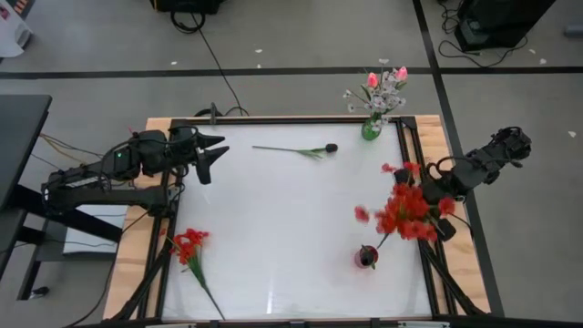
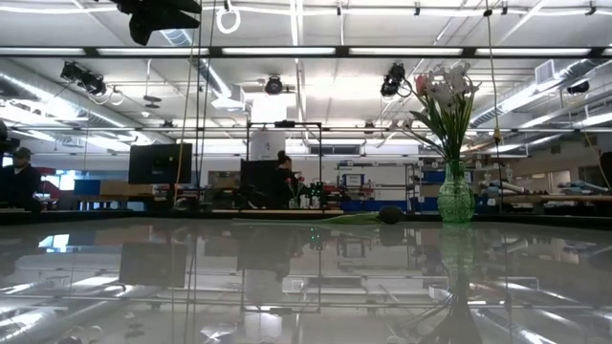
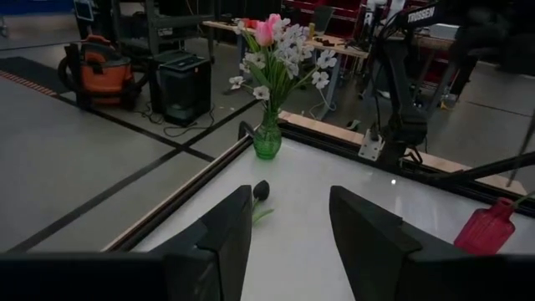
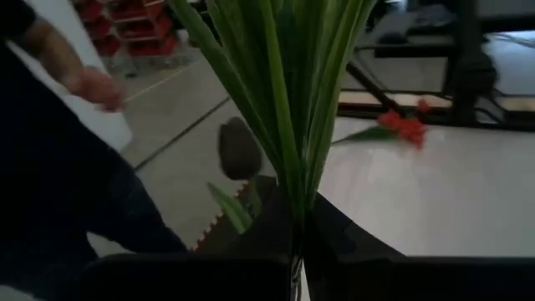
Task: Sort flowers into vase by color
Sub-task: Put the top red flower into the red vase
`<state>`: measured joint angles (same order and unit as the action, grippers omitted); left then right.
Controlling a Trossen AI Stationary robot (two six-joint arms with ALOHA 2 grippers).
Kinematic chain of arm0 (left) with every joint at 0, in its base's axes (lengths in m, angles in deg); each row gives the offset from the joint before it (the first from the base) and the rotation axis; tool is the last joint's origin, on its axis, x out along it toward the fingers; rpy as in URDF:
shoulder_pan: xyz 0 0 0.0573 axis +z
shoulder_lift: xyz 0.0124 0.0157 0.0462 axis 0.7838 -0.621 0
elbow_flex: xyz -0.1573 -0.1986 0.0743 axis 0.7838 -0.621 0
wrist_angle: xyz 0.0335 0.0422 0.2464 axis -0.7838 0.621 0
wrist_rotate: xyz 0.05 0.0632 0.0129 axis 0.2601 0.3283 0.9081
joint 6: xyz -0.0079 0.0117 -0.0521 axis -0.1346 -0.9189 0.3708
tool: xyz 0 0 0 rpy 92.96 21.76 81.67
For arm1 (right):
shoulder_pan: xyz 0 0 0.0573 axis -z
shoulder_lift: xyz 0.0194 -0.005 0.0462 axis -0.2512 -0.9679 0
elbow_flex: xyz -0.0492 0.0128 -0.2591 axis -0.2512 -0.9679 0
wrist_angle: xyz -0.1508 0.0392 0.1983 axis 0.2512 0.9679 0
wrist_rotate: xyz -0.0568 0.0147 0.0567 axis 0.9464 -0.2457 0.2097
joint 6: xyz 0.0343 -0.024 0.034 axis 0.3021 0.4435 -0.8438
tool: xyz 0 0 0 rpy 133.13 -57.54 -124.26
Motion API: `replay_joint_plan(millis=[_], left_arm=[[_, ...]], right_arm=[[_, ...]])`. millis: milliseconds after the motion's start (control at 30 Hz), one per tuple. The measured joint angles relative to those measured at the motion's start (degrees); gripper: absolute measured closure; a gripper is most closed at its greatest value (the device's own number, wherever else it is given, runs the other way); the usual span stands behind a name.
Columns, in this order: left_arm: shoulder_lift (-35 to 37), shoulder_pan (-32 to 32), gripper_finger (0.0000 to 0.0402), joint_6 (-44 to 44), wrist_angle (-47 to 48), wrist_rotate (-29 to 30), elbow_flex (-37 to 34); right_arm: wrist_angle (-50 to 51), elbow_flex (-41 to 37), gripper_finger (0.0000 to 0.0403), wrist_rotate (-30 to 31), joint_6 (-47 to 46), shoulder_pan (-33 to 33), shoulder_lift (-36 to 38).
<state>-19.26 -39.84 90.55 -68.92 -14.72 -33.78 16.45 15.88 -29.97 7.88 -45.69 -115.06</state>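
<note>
My right gripper (image 1: 439,196), at the table's right edge, is shut on a bunch of red flowers (image 1: 405,210). Their blooms spread over the table just left of it, above a small red vase (image 1: 367,257). A thin stem (image 1: 381,244) slants from that vase up into the blooms. A green vase (image 1: 372,129) at the far right holds white and pink flowers (image 1: 383,87). A dark-budded flower (image 1: 305,150) lies flat on the far middle of the table. Another red flower (image 1: 189,246) lies at the near left. My left gripper (image 1: 214,155) hangs open at the far left, holding nothing. My right gripper pinches several green stems (image 4: 294,219) together between its two fingers. The fingers lie nearly level and come from the table's right side. The stems fan out beyond the fingers and the blooms are held above the table. I cannot tell whether any held stem reaches the red vase.
A black frame (image 1: 405,137) runs round the white table top. A dark bud (image 4: 238,149) shows close beside the held stems. A person's sleeve and hand (image 4: 96,88) stand beyond the table in the right wrist view. Open table lies in the middle (image 1: 291,219).
</note>
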Motion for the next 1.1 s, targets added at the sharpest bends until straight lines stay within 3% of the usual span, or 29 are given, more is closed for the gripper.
replay_joint_plan(millis=[133, 567, 733, 1100], left_arm=[[0.0, 0.0, 0.0235, 0.0, 0.0, 0.0, 0.0], [0.0, 0.0, 0.0235, 0.0, 0.0, 0.0, 0.0], [0.0, 0.0, 0.0235, 0.0, 0.0, 0.0, 0.0], [0.0, 0.0, 0.0235, 0.0, 0.0, 0.0, 0.0]], right_arm=[[-0.4, 0.0, 0.0389, -0.3, 2.1, -1.7, -2.9], [-0.8, 0.0, 0.0389, 8.4, 4.0, -5.7, -8.0], [-0.8, -0.1, 0.0389, 9.0, 4.3, -6.7, -9.9], [-3.2, -2.9, 0.0372, 14.8, -5.2, -9.5, -11.5]])
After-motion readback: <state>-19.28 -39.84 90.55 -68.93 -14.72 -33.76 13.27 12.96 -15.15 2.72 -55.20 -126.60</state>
